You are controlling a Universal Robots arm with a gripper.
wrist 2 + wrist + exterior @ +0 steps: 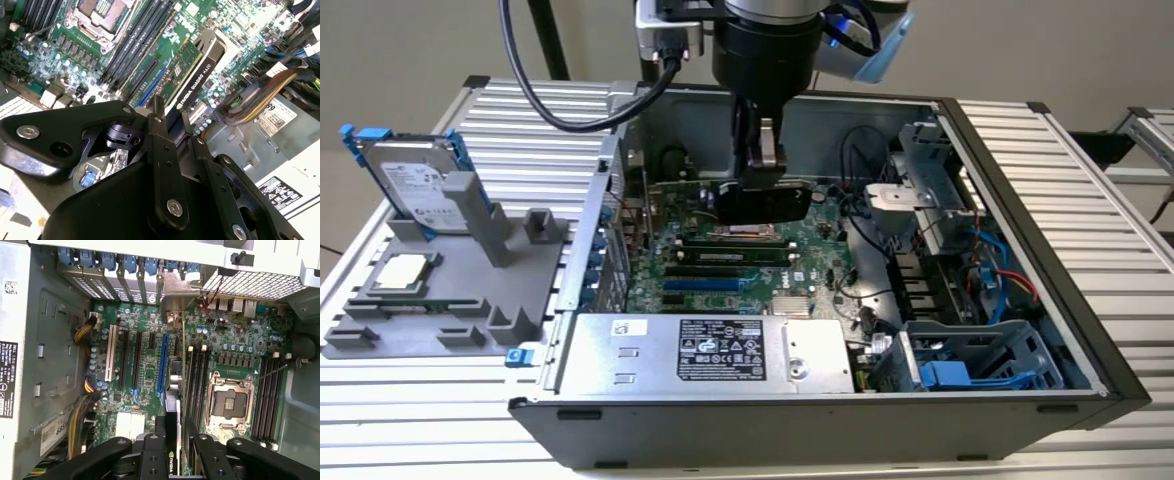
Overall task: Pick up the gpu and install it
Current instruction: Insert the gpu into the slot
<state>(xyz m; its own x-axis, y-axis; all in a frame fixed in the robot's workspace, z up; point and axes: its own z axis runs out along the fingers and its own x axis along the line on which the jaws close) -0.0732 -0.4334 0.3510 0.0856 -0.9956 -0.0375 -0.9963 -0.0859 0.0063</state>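
The gripper (761, 170) is clamping the gpu (762, 203) by its top edge, holding it upright above the motherboard (720, 262) inside the open computer case (1014, 250).

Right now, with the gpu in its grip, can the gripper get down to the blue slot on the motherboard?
Probably yes: the gripper holds the gpu above the motherboard, and the blue slot looks unobstructed.
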